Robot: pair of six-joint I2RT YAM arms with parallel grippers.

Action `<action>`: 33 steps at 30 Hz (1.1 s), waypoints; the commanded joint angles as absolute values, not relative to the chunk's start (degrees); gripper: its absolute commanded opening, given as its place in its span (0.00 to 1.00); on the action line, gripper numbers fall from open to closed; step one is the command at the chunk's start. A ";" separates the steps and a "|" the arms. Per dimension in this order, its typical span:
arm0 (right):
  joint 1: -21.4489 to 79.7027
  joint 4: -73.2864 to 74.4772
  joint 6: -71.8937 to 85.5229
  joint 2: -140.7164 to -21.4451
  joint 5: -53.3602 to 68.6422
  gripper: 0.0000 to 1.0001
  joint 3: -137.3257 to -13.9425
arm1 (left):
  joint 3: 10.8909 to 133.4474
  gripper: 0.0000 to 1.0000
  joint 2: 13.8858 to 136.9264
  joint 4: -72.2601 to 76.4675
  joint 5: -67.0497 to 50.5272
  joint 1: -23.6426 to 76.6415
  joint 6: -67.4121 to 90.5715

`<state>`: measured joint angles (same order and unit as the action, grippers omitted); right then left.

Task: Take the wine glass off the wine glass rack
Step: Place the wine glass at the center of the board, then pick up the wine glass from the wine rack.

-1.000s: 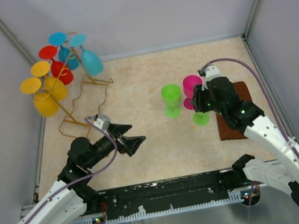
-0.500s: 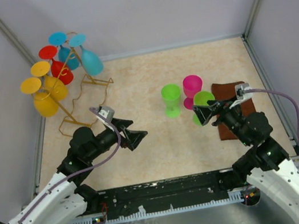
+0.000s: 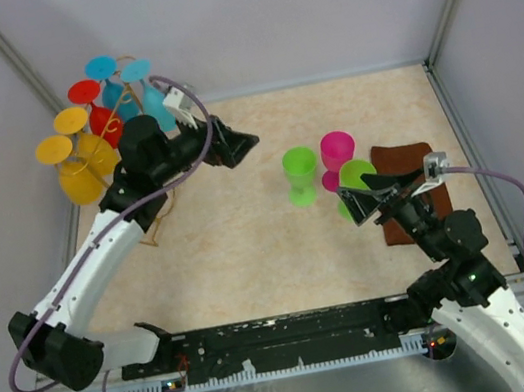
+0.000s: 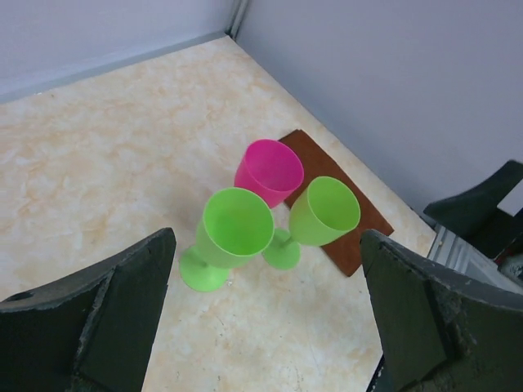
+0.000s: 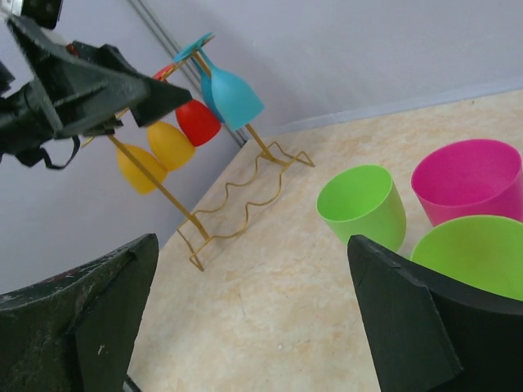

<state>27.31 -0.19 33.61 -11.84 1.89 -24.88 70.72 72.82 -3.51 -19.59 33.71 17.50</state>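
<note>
Presently: left pincer [image 3: 238, 145] raised just right of wine glass rack [image 5: 181, 219], jaws spread wide, nothing between them. Rack stood at far left corner of surface [image 3: 250, 244], carrying two yellow glasses [image 3: 82, 180], one red glass [image 3: 84, 91] and two blue glasses [image 3: 150, 102], all hung bowl-down. Right pincer [image 3: 357, 205] likewise released, empty, close by green glass [image 3: 357, 175]. That glass, pink glass [image 3: 337, 150] and second green glass [image 3: 299, 171] stood upright together mid-surface, beside brown mat [image 3: 409, 165].
</note>
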 commanded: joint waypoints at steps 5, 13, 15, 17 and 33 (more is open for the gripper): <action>27.34 3.16 31.12 -10.58 4.68 0.99 -30.08 | 77.88 0.99 75.90 2.75 -35.58 19.04 32.71; 27.33 7.58 29.98 -10.24 3.62 0.99 -32.34 | 88.37 0.99 79.33 -3.59 -30.73 11.81 31.79; 27.34 8.37 29.88 -10.20 3.49 0.99 -32.84 | 89.43 0.98 80.08 -3.73 -30.06 9.32 32.58; 27.33 8.85 29.95 -10.19 3.56 0.99 -33.23 | 90.52 0.96 80.93 -4.24 -29.57 6.85 33.35; 27.35 9.89 31.79 -10.17 4.00 0.99 -34.10 | 99.65 0.79 89.90 -8.67 -26.52 -2.58 36.67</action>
<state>27.31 10.92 31.20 -10.85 3.99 -30.89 96.82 89.03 -8.47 -27.40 -0.84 34.94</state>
